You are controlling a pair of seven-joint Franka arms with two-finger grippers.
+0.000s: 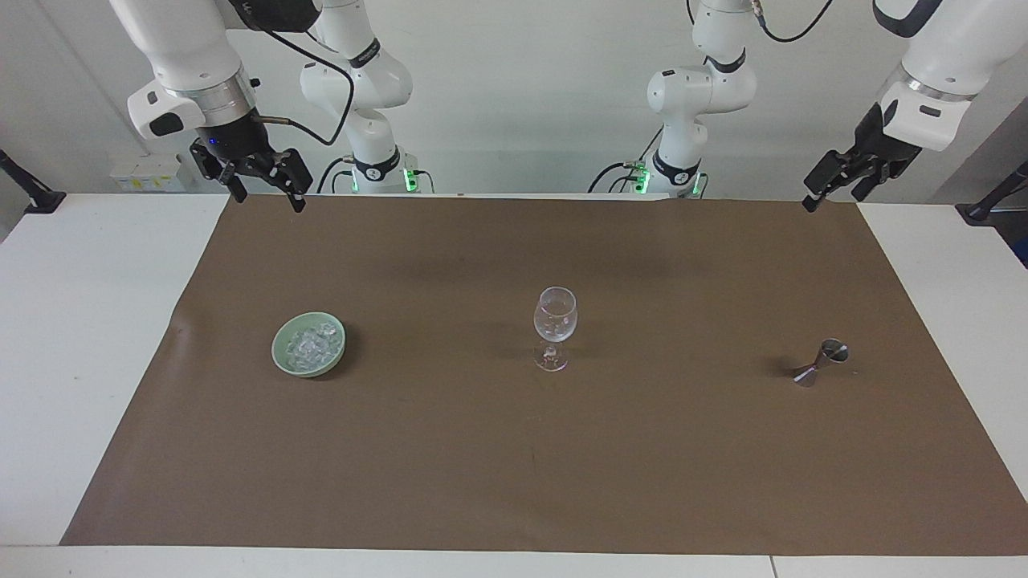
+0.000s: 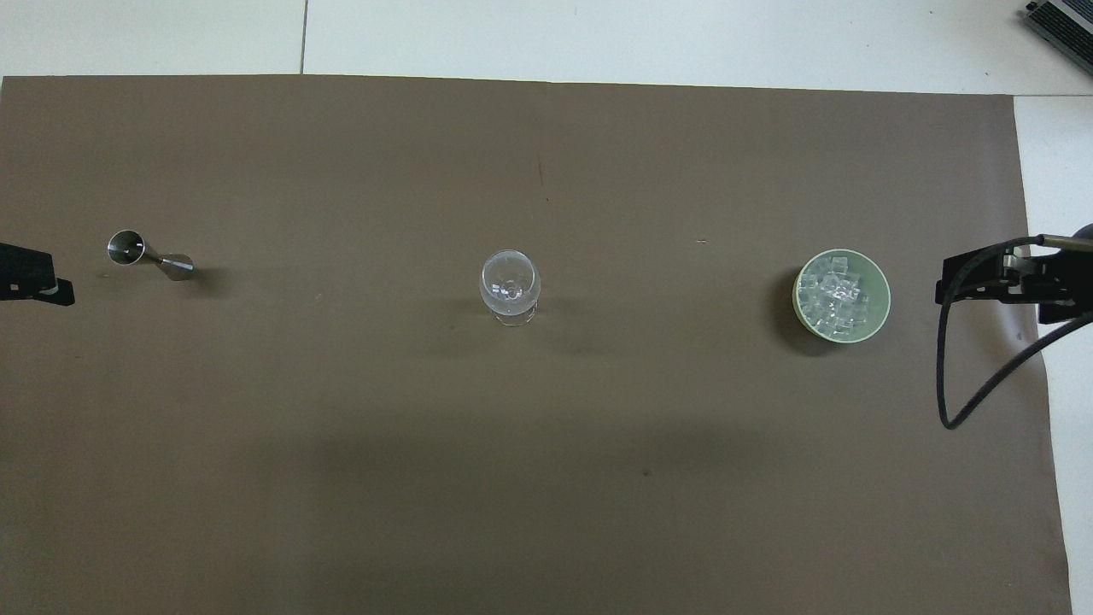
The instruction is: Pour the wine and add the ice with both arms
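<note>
In the facing view the right gripper (image 1: 267,186) is hanging with its fingers spread wide and empty over the mat's edge nearest the robots, toward the bowl's end, while the left gripper (image 1: 835,186) is hanging empty at the other end, seemingly spread too; the ice (image 1: 312,345) is sitting heaped in the pale green bowl (image 1: 283,360), the stemmed glass (image 1: 555,321) is standing upright mid-mat, and the metal jigger (image 1: 821,363) is standing on the brown mat (image 1: 514,482). In the overhead view the three are lying well apart in one row, the jigger (image 2: 147,255) toward the left arm's end and the bowl (image 2: 881,286) with its ice (image 2: 832,299) toward the right arm's, probably so that each arm is getting its own item with the glass (image 2: 510,284) shared between; only the grippers' tips are showing at the edges, so nothing looks begun.
</note>
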